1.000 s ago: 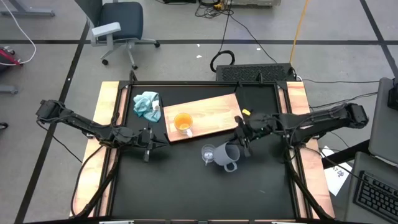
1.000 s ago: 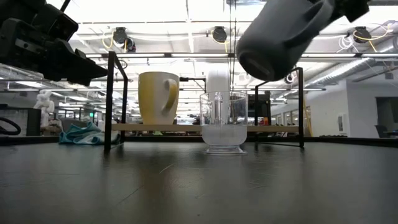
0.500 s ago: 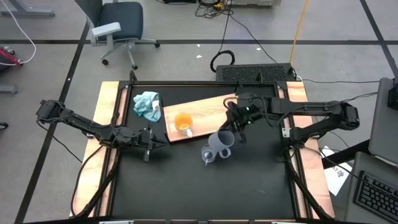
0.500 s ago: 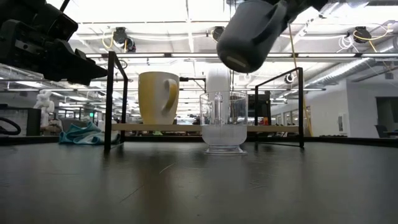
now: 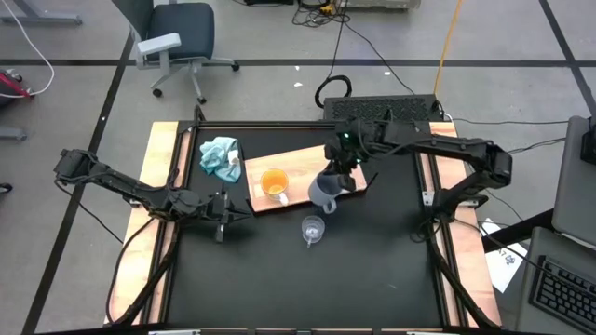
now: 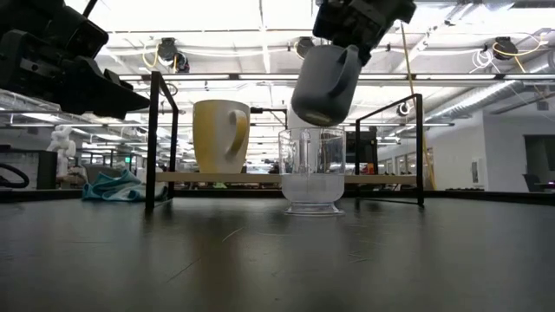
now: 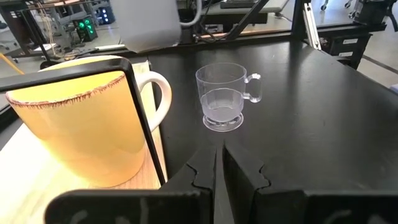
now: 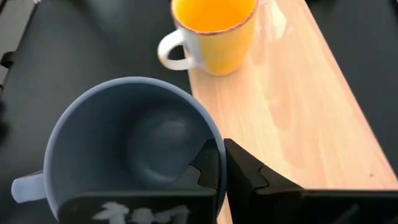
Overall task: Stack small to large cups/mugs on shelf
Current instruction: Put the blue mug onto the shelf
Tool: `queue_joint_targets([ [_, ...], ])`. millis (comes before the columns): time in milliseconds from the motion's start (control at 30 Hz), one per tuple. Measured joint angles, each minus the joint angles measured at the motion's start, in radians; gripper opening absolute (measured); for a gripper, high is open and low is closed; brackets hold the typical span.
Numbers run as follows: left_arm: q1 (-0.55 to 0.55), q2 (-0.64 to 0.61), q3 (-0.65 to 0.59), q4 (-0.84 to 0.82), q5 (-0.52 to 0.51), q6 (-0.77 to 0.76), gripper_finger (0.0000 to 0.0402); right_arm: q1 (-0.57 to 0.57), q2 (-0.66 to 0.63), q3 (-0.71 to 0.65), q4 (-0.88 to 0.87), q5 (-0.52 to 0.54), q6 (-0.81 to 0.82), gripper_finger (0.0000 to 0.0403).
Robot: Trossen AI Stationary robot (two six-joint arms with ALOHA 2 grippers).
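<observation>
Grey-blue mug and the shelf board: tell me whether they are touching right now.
Apart. In the low view the grey-blue mug, held by the right gripper, hangs well above the shelf, with open background showing between its base and the board.

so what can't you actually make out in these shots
- Grey-blue mug: in the low view the right gripper hides its rim; its height above the shelf can't be judged from above.
- Orange mug: cut off by the right wrist picture's edge.
</observation>
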Motion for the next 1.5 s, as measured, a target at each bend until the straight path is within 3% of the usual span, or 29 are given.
queue_joint_targets([
  [200, 0.0, 0.0, 0.0, 0.0, 0.0, 0.007, 0.0031, -0.031, 0.082, 0.094, -0.062, 0.0, -0.013, 0.0],
  [433, 0.0, 0.0, 0.0, 0.0, 0.0, 0.007, 0.0031, -0.041, 0.152, 0.106, -0.066, 0.002, -0.041, 0.0],
  [567, 0.0, 0.0, 0.0, 0.0, 0.0, 0.013, 0.0031, -0.049, 0.179, 0.106, -0.063, 0.071, -0.058, 0.0],
  [1133, 0.0, 0.0, 0.0, 0.001, 0.0, 0.024, 0.0031, -0.089, 0.18, 0.106, -0.002, 0.11, -0.13, 0.0],
  [1500, 0.0, 0.0, 0.0, 0.002, 0.0, 0.015, 0.0031, -0.087, 0.232, 0.105, -0.057, 0.11, -0.144, 0.0],
])
